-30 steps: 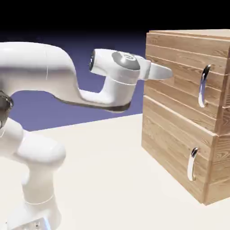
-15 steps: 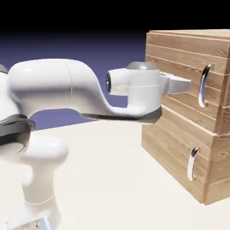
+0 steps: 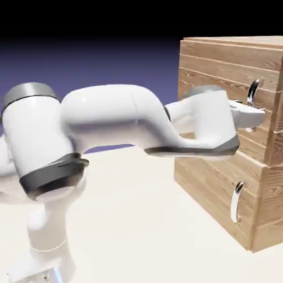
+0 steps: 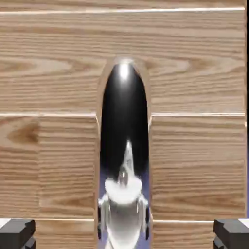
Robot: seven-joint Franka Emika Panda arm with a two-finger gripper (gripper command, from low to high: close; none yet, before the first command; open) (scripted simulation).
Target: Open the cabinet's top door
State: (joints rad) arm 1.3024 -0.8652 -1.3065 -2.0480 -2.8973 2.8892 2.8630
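1. Since a second ago the arm [image 3: 127, 119] has moved a short way forward — then its hand hung short of the cabinet [image 3: 221, 160], now the gripper [image 3: 255, 115] sits at the top door's handle [image 3: 253, 91], covering the handle's lower part.
2. In the hand view the handle [image 4: 124, 160] fills the middle, with the two grey fingertips [image 4: 17, 232] standing wide on either side of it; whether they pinch it cannot be told.
3. The top door [image 3: 221, 94] lies flush with the cabinet front, not swung out; nothing of either compartment's inside shows.
4. Count: one cabinet, two doors, two silver handles — the lower handle [image 3: 236, 202] is untouched, well below the gripper.
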